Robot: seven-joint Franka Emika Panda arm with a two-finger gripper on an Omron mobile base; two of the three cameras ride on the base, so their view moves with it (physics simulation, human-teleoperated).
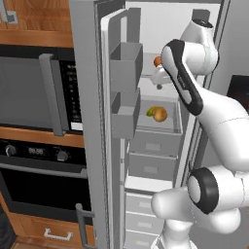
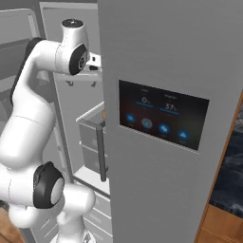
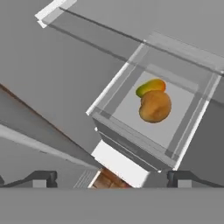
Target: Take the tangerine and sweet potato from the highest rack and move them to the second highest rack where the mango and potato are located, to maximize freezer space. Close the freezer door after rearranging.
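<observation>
The freezer (image 1: 160, 29) stood open, a tall narrow grey compartment with a white interior and grey drawers (image 1: 153, 155) stacked below its shelves. Its freezer door (image 1: 90, 121) was swung out to the left, two box-shaped grey bins (image 1: 125, 65) on its inner face, standing between the compartment and the built-in oven (image 1: 39, 92) in wooden cabinetry. From the right base view, the other door with the blue-lit control panel (image 2: 161, 118) blocked most of the interior. The white arm (image 1: 194, 97) reached up and into the compartment, its forearm crossing in front of the highest rack (image 1: 148, 77). The second highest rack (image 1: 158, 127), with its raised tray-like rim, carried the mango (image 3: 150, 86) and the potato (image 3: 155, 106), touching each other. The tangerine (image 1: 157, 61) showed as a red-orange ball on the highest rack, partly covered by the arm. The hand (image 3: 112, 178) hung above the tray rack with its fingers spread wide and nothing between them; the sweet potato was probably hidden behind the arm
</observation>
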